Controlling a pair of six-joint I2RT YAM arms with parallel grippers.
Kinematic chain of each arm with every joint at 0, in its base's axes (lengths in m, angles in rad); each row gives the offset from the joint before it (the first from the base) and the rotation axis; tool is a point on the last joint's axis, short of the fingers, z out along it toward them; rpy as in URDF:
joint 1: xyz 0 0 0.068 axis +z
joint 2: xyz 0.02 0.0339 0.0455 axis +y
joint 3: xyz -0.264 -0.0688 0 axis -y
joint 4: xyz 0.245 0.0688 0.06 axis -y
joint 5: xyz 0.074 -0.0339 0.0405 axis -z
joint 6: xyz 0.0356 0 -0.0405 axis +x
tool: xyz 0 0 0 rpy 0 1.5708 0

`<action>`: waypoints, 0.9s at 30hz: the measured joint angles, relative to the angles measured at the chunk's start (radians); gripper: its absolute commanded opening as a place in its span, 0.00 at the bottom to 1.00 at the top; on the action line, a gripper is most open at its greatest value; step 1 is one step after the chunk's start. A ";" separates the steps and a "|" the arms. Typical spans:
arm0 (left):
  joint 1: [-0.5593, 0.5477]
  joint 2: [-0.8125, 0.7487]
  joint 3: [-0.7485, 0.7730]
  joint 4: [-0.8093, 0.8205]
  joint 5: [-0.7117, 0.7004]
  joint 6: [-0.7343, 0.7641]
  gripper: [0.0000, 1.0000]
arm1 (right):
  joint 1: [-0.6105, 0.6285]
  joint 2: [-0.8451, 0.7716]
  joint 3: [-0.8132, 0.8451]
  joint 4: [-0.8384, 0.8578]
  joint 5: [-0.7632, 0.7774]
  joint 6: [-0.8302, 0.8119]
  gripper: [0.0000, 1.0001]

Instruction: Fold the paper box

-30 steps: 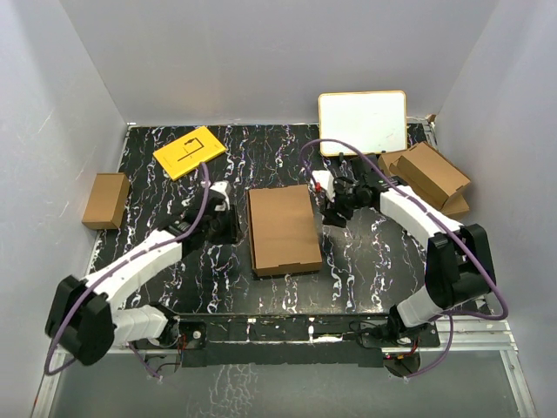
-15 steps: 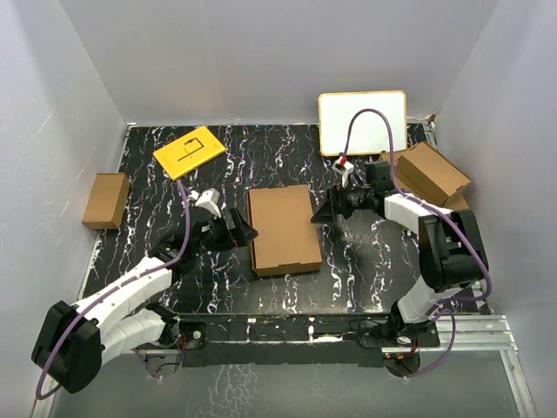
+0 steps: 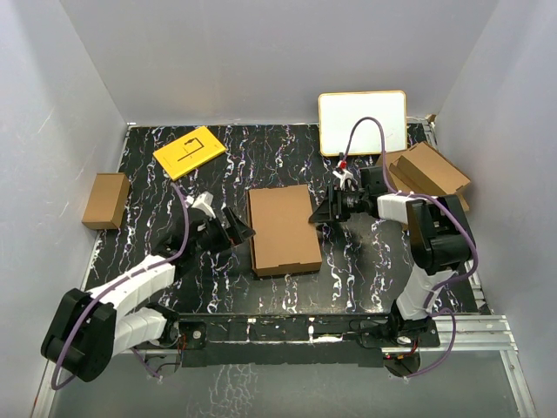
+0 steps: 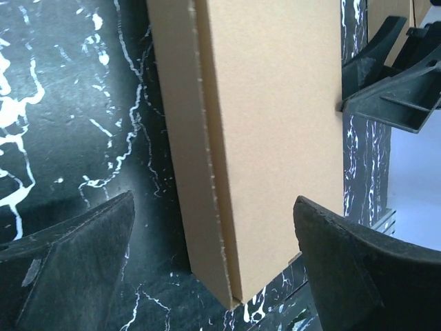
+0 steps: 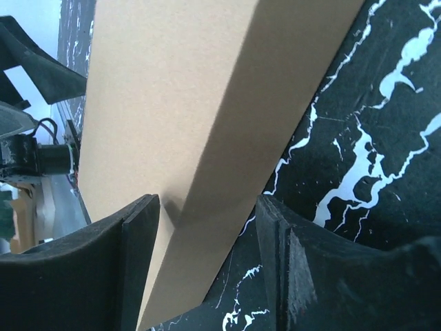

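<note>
First, the left fingers (image 4: 69,269): they are spread wide and lie low over the surface (image 3: 287,152), pointing right at the left long side of the paper box (image 3: 281,228). From the left wrist camera, the box's near corner and thin side wall sit in the gap between the two dark fingers. Black marble shows on either side, so nothing is held.

The right fingers (image 5: 83,276) are partly parted and point left at the box's opposite long side. From the right wrist camera, one finger overlaps the box's flat top. The other sits beside the side wall with a strip of marble between; whether either finger touches the cardboard cannot be told.

The paper box is closed and flat, a plain brown rectangle lying in the middle of the black, white-veined surface. Its long sides run away from the arm bases. Both white arms reach in from the near edge, each trailing a purple cable.

Further out, a yellow card (image 3: 190,151) with black lines lies at the back left. A small brown box (image 3: 105,199) sits just beside the surface's left edge. A whiteboard (image 3: 362,123) leans on the back wall, and more cardboard boxes (image 3: 432,172) are stacked at the right.
</note>
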 measured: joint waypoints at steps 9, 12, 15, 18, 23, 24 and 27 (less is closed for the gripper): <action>0.049 0.067 -0.052 0.141 0.104 -0.087 0.97 | -0.035 0.032 -0.001 0.002 -0.027 0.034 0.41; 0.049 0.109 -0.062 0.190 0.131 -0.123 0.97 | -0.053 0.048 0.000 0.003 -0.064 0.040 0.40; 0.049 0.163 -0.082 0.269 0.159 -0.171 0.97 | -0.064 0.062 0.002 0.005 -0.089 0.045 0.38; 0.049 0.215 -0.099 0.341 0.186 -0.218 0.97 | -0.070 0.079 0.007 0.006 -0.114 0.052 0.37; 0.049 0.286 -0.097 0.428 0.213 -0.255 0.97 | -0.087 0.104 0.021 -0.013 -0.146 0.056 0.37; 0.049 0.302 -0.095 0.441 0.216 -0.260 0.97 | -0.089 0.106 0.022 -0.017 -0.150 0.056 0.37; 0.049 0.339 -0.094 0.468 0.221 -0.269 0.97 | -0.101 0.108 0.022 -0.026 -0.156 0.053 0.36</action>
